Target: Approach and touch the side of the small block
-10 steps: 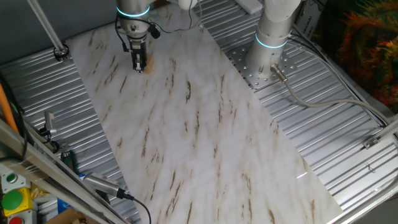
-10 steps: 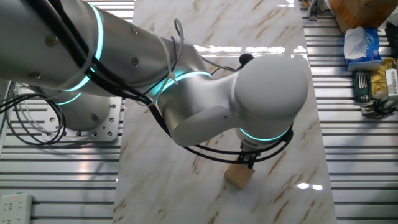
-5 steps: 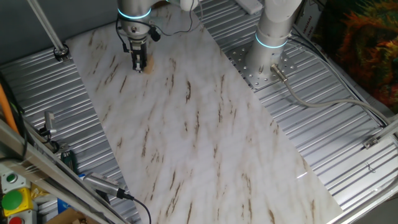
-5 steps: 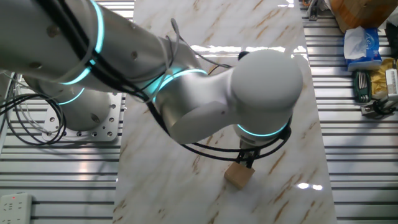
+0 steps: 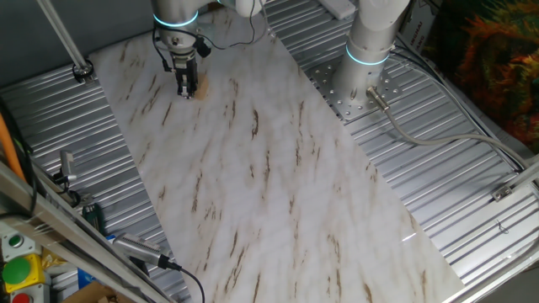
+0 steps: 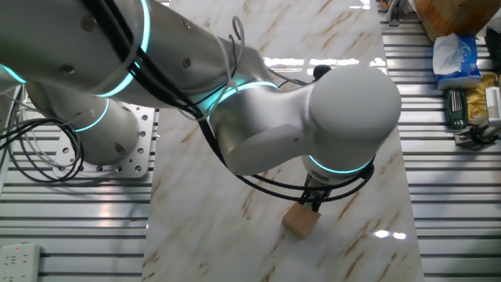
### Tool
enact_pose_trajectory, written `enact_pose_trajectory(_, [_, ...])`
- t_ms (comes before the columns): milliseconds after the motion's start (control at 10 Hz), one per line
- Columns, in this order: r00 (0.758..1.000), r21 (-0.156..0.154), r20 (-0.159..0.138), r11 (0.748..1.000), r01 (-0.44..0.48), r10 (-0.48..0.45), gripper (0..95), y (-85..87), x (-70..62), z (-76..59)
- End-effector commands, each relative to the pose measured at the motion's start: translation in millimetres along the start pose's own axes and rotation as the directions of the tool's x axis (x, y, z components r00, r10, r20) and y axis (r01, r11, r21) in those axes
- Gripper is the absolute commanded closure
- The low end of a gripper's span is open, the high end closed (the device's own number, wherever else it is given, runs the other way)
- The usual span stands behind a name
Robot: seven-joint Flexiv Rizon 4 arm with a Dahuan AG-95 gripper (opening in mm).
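Your gripper [image 5: 186,87] (jaw state indiscernible) meets the small block [image 6: 300,220], likely light, rigid wood; touch its flat side gently.

Marble tabletop [image 5: 278,194] left open across centre and lower right of the frame, upper left corner occupied by end effector [image 5: 186,90] pressed against small block [image 6: 300,220], arm base [image 5: 362,71] standing upper right

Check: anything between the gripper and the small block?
Nothing visible. The gripper is right at the small block on the marble tabletop; no other item lies between them. They are touching, and the arm does not hide the fingertips.
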State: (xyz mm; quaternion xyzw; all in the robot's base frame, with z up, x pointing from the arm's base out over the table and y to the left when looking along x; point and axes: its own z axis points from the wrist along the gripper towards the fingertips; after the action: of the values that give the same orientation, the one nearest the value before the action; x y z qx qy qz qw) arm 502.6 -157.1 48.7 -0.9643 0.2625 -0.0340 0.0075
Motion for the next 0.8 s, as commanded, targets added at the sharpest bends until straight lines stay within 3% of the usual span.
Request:
enact_pose_trajectory(100, [0.997, -0.052, 0.077, 0.998, 0.029, -0.025, 95.0, -1.0, 0.3, 0.5])
enact_pose_trajectory(200, [0.994, -0.062, 0.104, 0.997, 0.041, -0.035, 95.0, -1.0, 0.3, 0.5])
enact_pose_trajectory(300, [0.994, -0.062, 0.108, 0.997, 0.041, -0.035, 95.0, -1.0, 0.3, 0.5])
enact_pose_trajectory(600, [0.996, -0.063, 0.081, 0.998, 0.030, -0.025, 95.0, -1.0, 0.3, 0.5])
enact_pose_trajectory(800, [0.995, -0.036, 0.098, 0.999, 0.021, -0.017, 95.0, -1.0, 0.3, 0.5])
